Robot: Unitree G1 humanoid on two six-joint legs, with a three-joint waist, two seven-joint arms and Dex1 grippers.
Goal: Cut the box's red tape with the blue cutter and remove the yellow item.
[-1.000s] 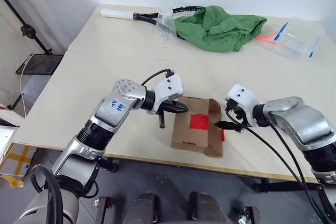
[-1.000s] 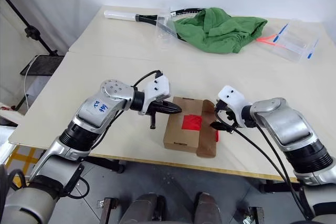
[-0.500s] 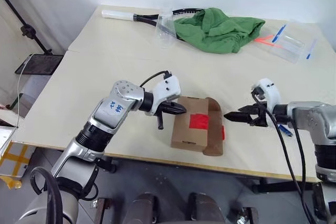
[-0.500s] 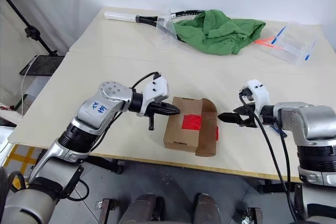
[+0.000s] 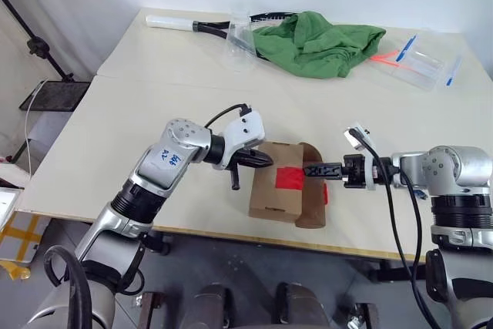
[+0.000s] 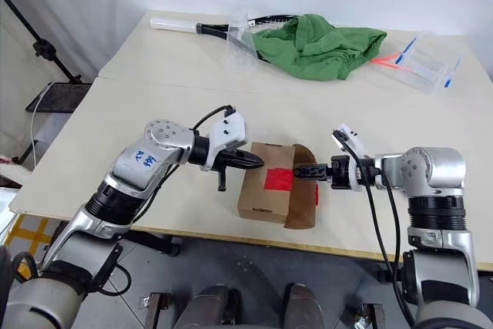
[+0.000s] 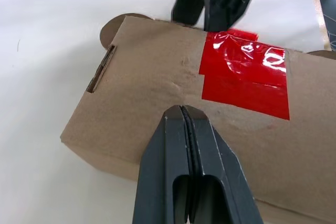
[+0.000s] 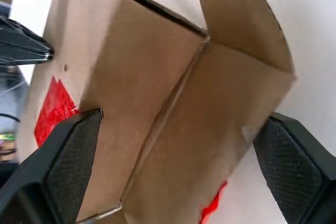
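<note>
The box (image 5: 279, 199) is a small brown carton near the table's front edge, with the red tape (image 5: 290, 179) on its top face. Its right end flap (image 5: 314, 194) stands open. My left gripper (image 5: 269, 161) is shut and empty, its tips just over the box's top beside the red tape (image 7: 244, 72). My right gripper (image 5: 311, 169) points left at the open flap, its fingers (image 8: 68, 156) wide apart on either side of the box's end (image 8: 210, 103). A slim dark blue bit, likely the blue cutter (image 5: 414, 190), peeks out under my right wrist. The yellow item is hidden.
At the far side lie a green cloth (image 5: 320, 40), a racket (image 5: 192, 24), a clear cup (image 5: 240, 42) and a clear bag (image 5: 422, 58) of light blue and orange sticks. The table's front edge (image 5: 231, 231) runs just below the box. A black stand (image 5: 38, 48) is off to the left.
The right gripper drew back to the right of the box, rolled its wrist, then came left again to the open flap. The left gripper stayed put.
</note>
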